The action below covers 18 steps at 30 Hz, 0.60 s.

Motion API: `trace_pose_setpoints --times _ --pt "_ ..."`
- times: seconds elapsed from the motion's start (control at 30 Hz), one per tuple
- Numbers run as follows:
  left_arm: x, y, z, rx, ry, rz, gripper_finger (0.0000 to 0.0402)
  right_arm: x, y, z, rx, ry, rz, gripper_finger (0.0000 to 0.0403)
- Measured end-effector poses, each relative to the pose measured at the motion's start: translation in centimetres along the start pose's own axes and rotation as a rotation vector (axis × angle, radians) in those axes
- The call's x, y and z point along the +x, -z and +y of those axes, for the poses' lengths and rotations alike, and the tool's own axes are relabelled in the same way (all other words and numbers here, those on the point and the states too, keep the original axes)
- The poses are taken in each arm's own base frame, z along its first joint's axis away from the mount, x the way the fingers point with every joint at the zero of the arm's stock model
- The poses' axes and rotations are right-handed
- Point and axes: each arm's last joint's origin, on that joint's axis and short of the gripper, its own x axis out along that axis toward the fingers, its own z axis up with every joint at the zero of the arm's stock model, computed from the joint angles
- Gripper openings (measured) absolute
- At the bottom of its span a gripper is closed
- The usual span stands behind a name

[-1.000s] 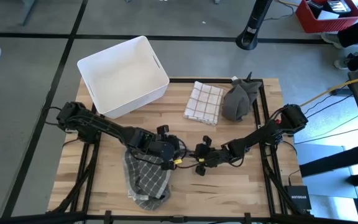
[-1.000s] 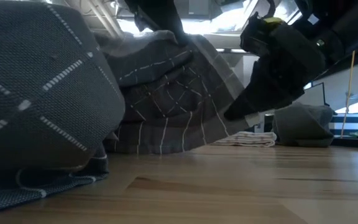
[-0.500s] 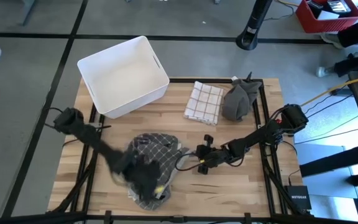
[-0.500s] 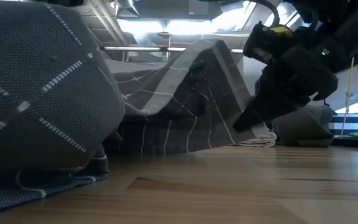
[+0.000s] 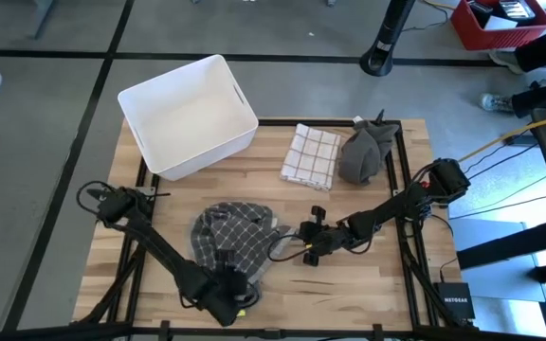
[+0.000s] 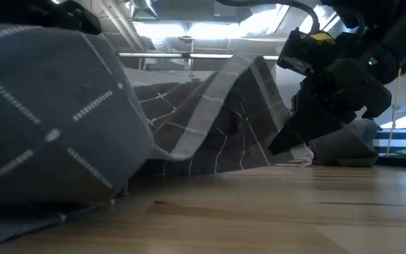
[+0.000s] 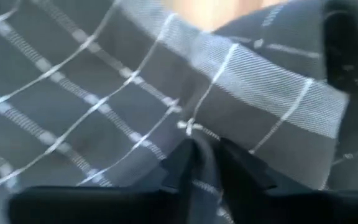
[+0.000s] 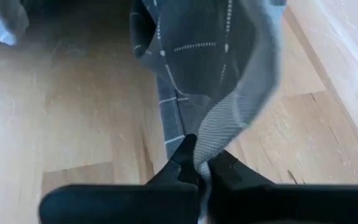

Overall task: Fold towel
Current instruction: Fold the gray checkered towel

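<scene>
The left gripper [image 5: 227, 301] has swung to the table's [image 5: 368, 284] front edge, closing on the towel's near part; right gripper [image 5: 308, 237] clamps its corner. Fold underway.

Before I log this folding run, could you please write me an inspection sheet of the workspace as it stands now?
Surface: wooden table, bare at its near right part.
Job's things: dark grey checked towel, bunched at the near left, one edge lifted off the wood.
Clutter: white bin at the far left corner; folded light checked cloth; crumpled grey cloth beside it.
Grippers: left gripper slightly open, closing on the towel's near part; right gripper shut on the towel's right edge.
Cables: yellow cable and dark leads run off the table's right side.
Surroundings: grey floor, red crate at the far right, a shoe.
</scene>
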Motion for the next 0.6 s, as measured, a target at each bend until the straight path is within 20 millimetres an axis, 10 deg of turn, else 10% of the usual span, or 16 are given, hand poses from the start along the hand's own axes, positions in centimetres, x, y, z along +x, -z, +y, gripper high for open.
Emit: trace_pose_setpoints --times 0.23,0.6 --pt "-6.8 -2.3 3.6 -0.045 0.019 -0.112 0.0003 -2.2 -0.3 0.7 -0.069 0.065 0.005 0.0002" --pt "-19.6 -1.3 13.3 -0.073 -0.225 -0.538 0.0001 -12.7 -7.9 -1.5 -0.181 0.257 -0.044 0.0001"
